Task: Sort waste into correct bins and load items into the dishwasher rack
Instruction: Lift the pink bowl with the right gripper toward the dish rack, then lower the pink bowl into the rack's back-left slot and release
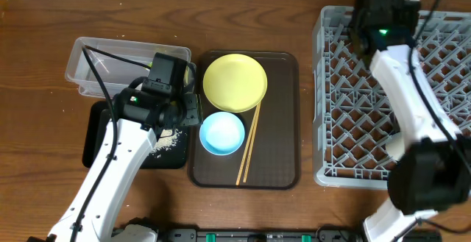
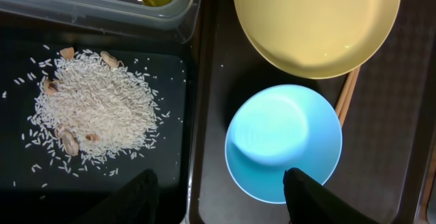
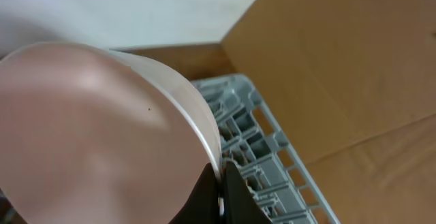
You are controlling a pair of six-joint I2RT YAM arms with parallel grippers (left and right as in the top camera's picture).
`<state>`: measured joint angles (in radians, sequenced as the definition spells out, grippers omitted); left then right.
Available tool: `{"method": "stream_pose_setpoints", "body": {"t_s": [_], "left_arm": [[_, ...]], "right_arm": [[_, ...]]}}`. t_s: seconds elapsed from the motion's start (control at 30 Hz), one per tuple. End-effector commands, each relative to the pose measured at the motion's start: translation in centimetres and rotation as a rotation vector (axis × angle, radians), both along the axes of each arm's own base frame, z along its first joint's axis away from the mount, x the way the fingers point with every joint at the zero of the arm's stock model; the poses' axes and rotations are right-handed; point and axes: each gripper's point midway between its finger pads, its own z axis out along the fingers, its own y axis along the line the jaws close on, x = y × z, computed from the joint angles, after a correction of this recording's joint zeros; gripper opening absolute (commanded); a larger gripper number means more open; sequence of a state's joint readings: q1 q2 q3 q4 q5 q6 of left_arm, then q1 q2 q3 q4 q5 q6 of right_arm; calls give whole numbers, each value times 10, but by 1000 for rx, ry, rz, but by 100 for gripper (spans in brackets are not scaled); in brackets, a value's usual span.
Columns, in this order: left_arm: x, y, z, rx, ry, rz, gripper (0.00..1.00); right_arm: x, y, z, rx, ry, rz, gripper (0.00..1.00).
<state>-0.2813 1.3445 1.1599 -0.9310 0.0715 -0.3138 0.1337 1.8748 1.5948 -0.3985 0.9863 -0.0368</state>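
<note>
right gripper (image 3: pixel 219 191) is pinching just the rim of the pink bowl (image 3: pixel 88 129) over the far edge of the rack (image 3: pixel 259 135), left gripper (image 2: pixel 221 186) hangs wide open and empty above the blue bowl (image 2: pixel 283 139), so imo that thin grip could let the pink bowl slip and land crooked

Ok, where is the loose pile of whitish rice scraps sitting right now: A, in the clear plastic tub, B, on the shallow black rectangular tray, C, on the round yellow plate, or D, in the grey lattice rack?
B: the whitish rice scraps lie heaped on the shallow black rectangular tray.
</note>
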Motion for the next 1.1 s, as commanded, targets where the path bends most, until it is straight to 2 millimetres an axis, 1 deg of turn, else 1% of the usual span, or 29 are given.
{"method": "stream_pose_setpoints", "body": {"t_s": [0.0,0.13,0.33,0.47,0.7,0.73,0.8,0.97,1.07], "left_arm": [[2,3,1,11,-6,6,62],[2,3,1,12,-6,6,62],[2,3,1,11,-6,6,62],[1,3,1,11,-5,6,62],[1,3,1,10,-4,10,62],[1,3,1,10,-4,10,62],[1,3,1,10,-4,10,62],[1,3,0,10,-3,10,62],[0,4,0,12,3,10,62]], "right_arm": [[-1,-9,-8,-38,7,-64,2],[4,-8,-24,-34,21,-68,1],[8,4,-22,-12,-24,-57,1],[10,13,-27,7,-38,-44,1],[15,24,-51,8,2,-29,1],[16,27,-57,6,16,-25,1],[17,33,-62,4,29,-13,1],[19,54,-69,6,33,24,1],[20,62,-75,2,48,39,1]]}}
